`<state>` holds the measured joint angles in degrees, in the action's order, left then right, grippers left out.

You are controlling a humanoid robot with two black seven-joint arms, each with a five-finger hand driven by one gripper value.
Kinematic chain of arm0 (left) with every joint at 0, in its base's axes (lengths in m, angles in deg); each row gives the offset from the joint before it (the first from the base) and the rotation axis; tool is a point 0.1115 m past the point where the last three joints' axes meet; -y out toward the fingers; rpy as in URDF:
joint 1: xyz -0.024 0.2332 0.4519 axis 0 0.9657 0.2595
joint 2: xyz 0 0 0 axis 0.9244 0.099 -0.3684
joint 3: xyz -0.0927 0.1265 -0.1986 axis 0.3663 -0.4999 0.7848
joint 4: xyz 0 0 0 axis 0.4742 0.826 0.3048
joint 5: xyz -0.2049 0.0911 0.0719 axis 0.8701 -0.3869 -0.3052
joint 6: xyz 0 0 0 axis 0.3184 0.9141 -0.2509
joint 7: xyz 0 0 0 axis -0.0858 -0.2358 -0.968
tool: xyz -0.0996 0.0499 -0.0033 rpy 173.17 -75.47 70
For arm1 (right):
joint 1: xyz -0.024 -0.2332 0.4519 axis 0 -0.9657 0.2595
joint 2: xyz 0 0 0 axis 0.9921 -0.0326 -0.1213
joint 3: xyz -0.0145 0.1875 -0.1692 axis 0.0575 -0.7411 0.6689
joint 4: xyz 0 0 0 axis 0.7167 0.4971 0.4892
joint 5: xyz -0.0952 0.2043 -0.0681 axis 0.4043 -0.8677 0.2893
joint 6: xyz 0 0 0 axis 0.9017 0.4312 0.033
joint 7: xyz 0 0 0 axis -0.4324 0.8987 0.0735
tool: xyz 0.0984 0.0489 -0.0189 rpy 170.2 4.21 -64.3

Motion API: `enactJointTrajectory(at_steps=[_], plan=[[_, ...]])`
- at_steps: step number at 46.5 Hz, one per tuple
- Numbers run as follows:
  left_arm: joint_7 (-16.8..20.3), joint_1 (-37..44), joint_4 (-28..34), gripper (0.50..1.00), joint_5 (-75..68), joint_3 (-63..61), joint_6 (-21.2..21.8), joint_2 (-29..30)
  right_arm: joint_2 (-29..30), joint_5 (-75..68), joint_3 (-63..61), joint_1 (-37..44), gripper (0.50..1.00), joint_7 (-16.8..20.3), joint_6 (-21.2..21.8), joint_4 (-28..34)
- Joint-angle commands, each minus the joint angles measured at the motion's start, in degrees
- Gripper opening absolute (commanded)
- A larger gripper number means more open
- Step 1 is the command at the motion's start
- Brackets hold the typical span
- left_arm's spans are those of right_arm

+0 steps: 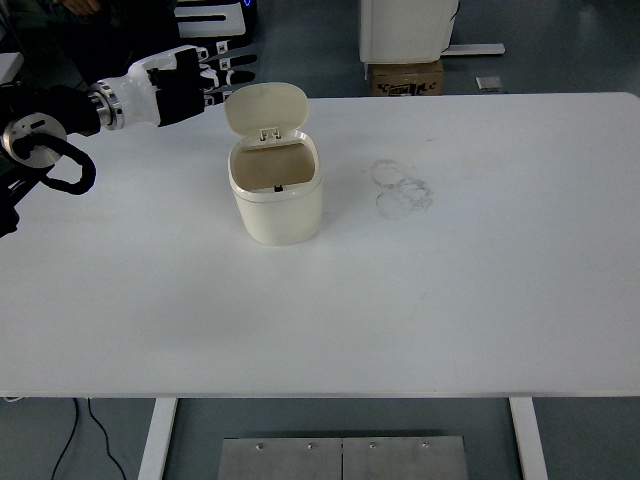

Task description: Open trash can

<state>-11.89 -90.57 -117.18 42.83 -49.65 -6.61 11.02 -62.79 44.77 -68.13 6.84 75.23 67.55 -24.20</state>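
A small cream trash can stands on the white table, left of centre. Its lid is flipped up and back, so the inside of the bin shows. My left hand hovers over the table's far left edge, a short way left of the raised lid and not touching it. Its fingers are spread and hold nothing. The right arm does not show.
Faint ring marks sit on the tabletop right of the can. Beyond the far edge stand a white cabinet and a cardboard box. A black cable loop hangs from my left arm.
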Motion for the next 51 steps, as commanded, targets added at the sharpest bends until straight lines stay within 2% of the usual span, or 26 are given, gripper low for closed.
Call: enactJointTrajectory(at_steps=[1,9,19,35,46,51], plan=[[-0.01,3.1,0.89,1.0,-0.01,6.38,0.53,0.02,0.0,0.06,0.0,0.02,0.991,-0.09,0.0,0.0],[3.59,8.73,2.83,1.0,-0.1,15.53,0.53,0.1,0.0,-0.02,0.0,0.02,0.991,0.0,0.0,0.0],[9.57,14.44,7.13,1.0,0.16,19.75,0.45,0.02,0.0,0.06,0.0,0.02,0.991,0.0,0.0,0.0],[12.65,22.27,14.52,1.0,7.2,23.89,-1.48,-2.62,0.0,0.07,0.0,0.02,0.991,0.0,0.0,0.0],[14.84,25.61,15.05,1.0,7.64,26.35,-6.93,-2.71,0.0,0.07,0.0,0.02,0.991,0.0,0.0,0.0],[14.93,26.31,15.05,1.0,7.55,26.35,-7.38,-2.71,0.0,-0.02,0.0,0.02,0.991,0.0,0.0,0.0]])
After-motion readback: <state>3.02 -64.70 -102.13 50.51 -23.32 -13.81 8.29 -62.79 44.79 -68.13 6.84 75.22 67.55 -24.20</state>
